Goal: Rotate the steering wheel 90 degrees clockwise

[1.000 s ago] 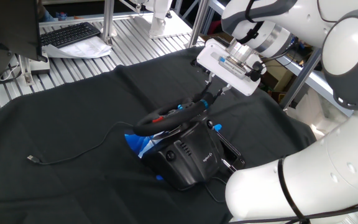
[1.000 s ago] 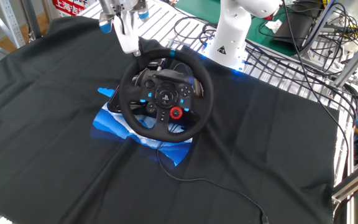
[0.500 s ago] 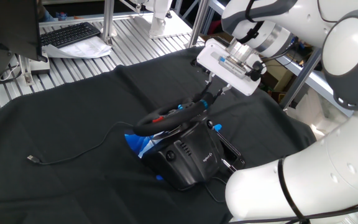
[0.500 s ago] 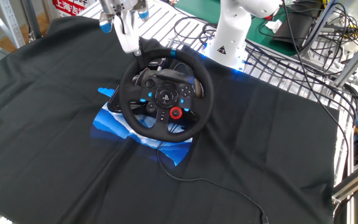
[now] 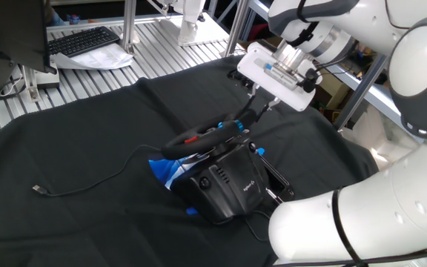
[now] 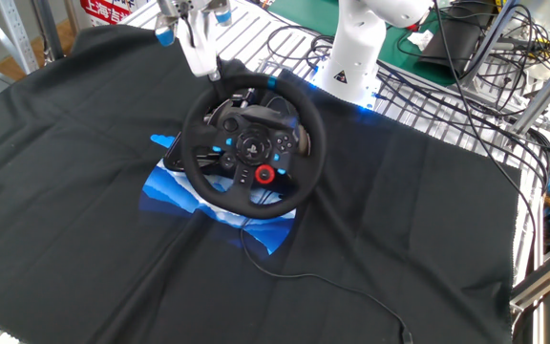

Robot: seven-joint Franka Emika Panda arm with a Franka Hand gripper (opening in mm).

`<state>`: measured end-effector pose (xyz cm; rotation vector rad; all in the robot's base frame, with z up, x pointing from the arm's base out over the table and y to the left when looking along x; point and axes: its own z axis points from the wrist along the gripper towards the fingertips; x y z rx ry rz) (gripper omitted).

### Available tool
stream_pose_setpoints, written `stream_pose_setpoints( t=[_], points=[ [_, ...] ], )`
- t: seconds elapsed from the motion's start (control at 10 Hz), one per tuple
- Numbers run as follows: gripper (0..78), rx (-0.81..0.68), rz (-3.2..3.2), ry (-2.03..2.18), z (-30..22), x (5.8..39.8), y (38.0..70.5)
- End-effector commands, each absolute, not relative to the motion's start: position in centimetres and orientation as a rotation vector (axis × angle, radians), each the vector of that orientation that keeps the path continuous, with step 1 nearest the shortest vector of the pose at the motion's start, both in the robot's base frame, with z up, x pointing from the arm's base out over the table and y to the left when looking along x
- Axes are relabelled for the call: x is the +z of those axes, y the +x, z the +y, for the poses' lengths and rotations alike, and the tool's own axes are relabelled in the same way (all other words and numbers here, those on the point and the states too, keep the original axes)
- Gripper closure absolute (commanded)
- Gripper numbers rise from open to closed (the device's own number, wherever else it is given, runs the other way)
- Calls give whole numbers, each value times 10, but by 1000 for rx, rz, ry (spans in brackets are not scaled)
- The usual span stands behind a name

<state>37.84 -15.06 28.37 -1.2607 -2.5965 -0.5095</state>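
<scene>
Since the earlier frames, the round black gaming steering wheel (image 6: 252, 148) has turned a little clockwise: its red hub button has slid from about 5 o'clock toward 6 o'clock on the hub, and the blue rim stripe has edged right near 12 o'clock. The white-bodied pincer (image 6: 214, 70) has barely moved.

Around the wheel, the surface (image 6: 84, 258) is draped in black cloth. A crumpled blue-and-white sheet (image 6: 175, 191) pokes out from under the wheel at 8 o'clock. A thin black cable (image 6: 342, 285) trails off from 6 o'clock toward the lower right. From the one fixed view, the same cable runs out to a small plug (image 5: 39, 190) at 9 o'clock. The bulky black base housing (image 5: 224, 185) sits behind the wheel, and the robot's white pedestal (image 6: 356, 57) stands near at 1 o'clock, on a metal slatted bench.

The wheel sits mid-cloth, its face tilted up toward the other fixed camera; being round, it has no long axis, and the blue stripe points to about 12 o'clock.

The pincer's dark fingers (image 5: 252, 115) close on the rim at about 11 o'clock, gripping it narrowly.
</scene>
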Motion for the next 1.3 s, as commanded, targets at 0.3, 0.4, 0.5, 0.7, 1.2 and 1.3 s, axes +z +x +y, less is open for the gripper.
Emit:
stream_pose_setpoints(
  t=[0.3,0.4,0.5,0.7,1.2,1.3],
  points=[
    [764,-506,-2632,-1348,-141,302,371],
    [764,-507,-2630,-1355,-140,303,370],
    [764,-508,-2635,-1364,-138,304,370],
    [764,-512,-2636,-1379,-137,305,369],
    [764,-509,-2633,-1420,-129,310,363],
    [764,-509,-2639,-1427,-128,311,362]
  ],
)
